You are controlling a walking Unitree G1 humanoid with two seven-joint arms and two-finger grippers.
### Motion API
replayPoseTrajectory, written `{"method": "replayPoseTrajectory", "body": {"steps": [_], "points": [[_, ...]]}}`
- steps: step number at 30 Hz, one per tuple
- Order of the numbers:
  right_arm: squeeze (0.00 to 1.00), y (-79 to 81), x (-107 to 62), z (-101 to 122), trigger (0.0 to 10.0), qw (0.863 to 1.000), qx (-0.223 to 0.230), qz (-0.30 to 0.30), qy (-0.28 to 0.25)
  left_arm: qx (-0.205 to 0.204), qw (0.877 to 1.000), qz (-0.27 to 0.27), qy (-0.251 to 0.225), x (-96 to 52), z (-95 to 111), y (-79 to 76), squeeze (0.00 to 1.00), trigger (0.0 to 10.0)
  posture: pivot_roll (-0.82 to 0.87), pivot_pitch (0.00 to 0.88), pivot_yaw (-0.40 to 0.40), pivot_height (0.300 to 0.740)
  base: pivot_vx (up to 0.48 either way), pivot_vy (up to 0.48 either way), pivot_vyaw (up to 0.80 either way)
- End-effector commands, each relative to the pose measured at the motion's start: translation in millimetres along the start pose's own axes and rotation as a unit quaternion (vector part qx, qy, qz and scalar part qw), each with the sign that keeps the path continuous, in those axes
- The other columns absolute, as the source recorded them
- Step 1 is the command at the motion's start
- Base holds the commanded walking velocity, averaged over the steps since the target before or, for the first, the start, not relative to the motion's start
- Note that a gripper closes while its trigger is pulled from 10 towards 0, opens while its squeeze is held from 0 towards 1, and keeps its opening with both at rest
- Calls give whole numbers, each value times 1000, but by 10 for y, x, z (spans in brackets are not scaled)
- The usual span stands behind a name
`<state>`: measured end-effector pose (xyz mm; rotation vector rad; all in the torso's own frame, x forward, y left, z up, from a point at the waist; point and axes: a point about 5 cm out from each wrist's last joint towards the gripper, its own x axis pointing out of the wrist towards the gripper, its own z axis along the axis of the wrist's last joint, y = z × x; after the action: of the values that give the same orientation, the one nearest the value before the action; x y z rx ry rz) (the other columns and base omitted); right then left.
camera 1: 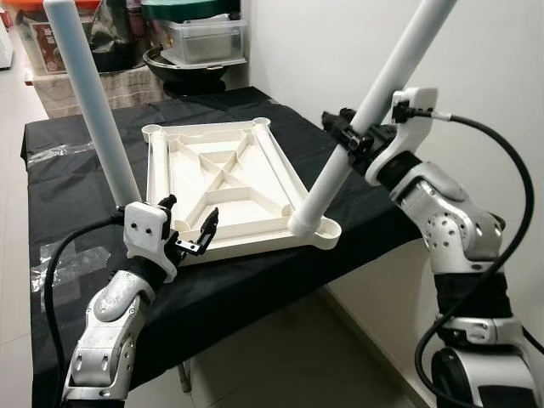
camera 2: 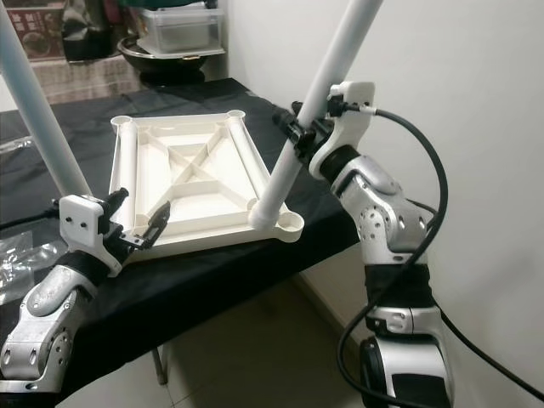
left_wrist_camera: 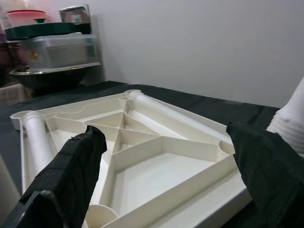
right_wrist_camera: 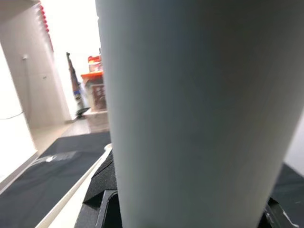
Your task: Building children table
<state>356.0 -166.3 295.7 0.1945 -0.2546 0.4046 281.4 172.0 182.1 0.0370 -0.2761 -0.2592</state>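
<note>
Tabletop: a cream plastic children's tabletop [camera 1: 225, 183] lies upside down on the table near its right edge, the underside up; moulded ribs form a cross and triangular cells, with a round socket at each corner.
Right leg: a smooth white plastic tube [camera 1: 374, 110] is held tilted beside the near right corner socket, its ribbed foot not yet in it and its top leaning away to the right.
Left leg: a second white tube [camera 1: 93, 106] rises from the near left corner of the tabletop, leaning slightly left; its foot is hidden behind the left wrist.
Spare legs: two more white tubes lie flat inside the tabletop, one along each long side [left_wrist_camera: 164, 110].
Right gripper: [camera 1: 348, 140] closed round the right leg about midway up, black fingers clamped on the tube.
Left gripper: [camera 1: 191, 225] at the near left corner of the tabletop, fingers [left_wrist_camera: 76, 171] spread apart and holding nothing, the padded tips over the rim.
Table: covered with a matt black cloth [camera 1: 76, 170], creased, with clear tape patches.
Beyond: a dark bowl [camera 1: 183, 68] and stacked plastic containers [camera 1: 204, 38] against the white wall past the far edge.
</note>
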Motion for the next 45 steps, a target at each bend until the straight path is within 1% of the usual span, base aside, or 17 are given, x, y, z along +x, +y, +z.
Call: {"method": "replayPoseTrajectory", "body": {"steps": [1,2,4,5,7,8,10,16,17,18,19,20,21,25,26,33,45], "points": [[0,-74,16,70,10000,999,-12,-46,-10,0,1000,-4,5,-20,0,-58,0,10000,-8,0,-62,740,0,0,0],[0,-122,7,100,10000,996,-20,-89,-15,-8,1000,-8,9,-41,-22,-128,0,10000,-9,0,-61,740,0,0,0],[0,-122,7,100,10000,996,-20,-89,-15,-8,1000,-8,9,-41,-22,-128,0,10000,-9,0,-61,740,0,0,0],[0,-135,-18,123,10000,992,-36,-121,-18,-5,1000,-14,18,-64,-49,-205,0,10000,-8,0,-61,740,0,0,0],[0,-135,-18,123,10000,992,-36,-121,-18,-5,1000,-14,18,-64,-49,-205,0,10000,-8,0,-61,740,0,0,0],[0,-138,-42,132,10000,987,-54,-149,-16,3,1000,-15,25,-92,-74,-258,0,10000,-10,0,-59,740,0,0,0],[0,-138,-42,132,10000,987,-54,-149,-16,3,1000,-15,25,-92,-74,-258,0,10000,-10,0,-59,740,0,0,0],[0,-48,-72,139,10000,990,-48,-115,-60,13,999,3,40,-147,-105,-292,0,10000,-18,0,-58,740,0,0,0],[0,-28,-154,61,10000,989,-69,-115,-62,16,999,14,42,-164,-112,-278,0,10000,-20,0,-57,740,0,0,0],[0,-28,-154,61,10000,989,-69,-115,-62,16,999,14,42,-164,-112,-278,0,10000,-20,0,-57,740,0,0,0],[0,38,-234,-28,10000,988,-98,-102,-63,19,999,21,43,-167,-112,-274,0,10000,-26,0,-54,740,0,0,0],[0,38,-234,-28,10000,988,-98,-102,-63,19,999,21,43,-167,-112,-274,0,10000,-26,0,-54,740,0,0,0],[0,101,-299,-103,10000,987,-118,-89,-59,22,999,23,43,-163,-114,-275,0,10000,-26,0,-54,740,0,0,0],[0,101,-299,-103,10000,987,-118,-89,-59,22,999,23,43,-163,-114,-275,0,10000,-26,0,-54,740,0,0,0],[0,151,-343,-167,10000,987,-127,-76,-57,26,999,23,43,-158,-116,-275,0,10000,-26,0,-54,740,0,0,0],[0,164,-347,-250,10000,988,-124,-78,-54,27,998,23,48,-167,-131,-284,0,10000,-17,0,-60,740,0,0,0],[0,256,-273,-290,10000,990,-99,-72,-63,26,998,21,57,-155,-165,-352,0,10000,-12,0,-65,740,0,-480,403]]}}
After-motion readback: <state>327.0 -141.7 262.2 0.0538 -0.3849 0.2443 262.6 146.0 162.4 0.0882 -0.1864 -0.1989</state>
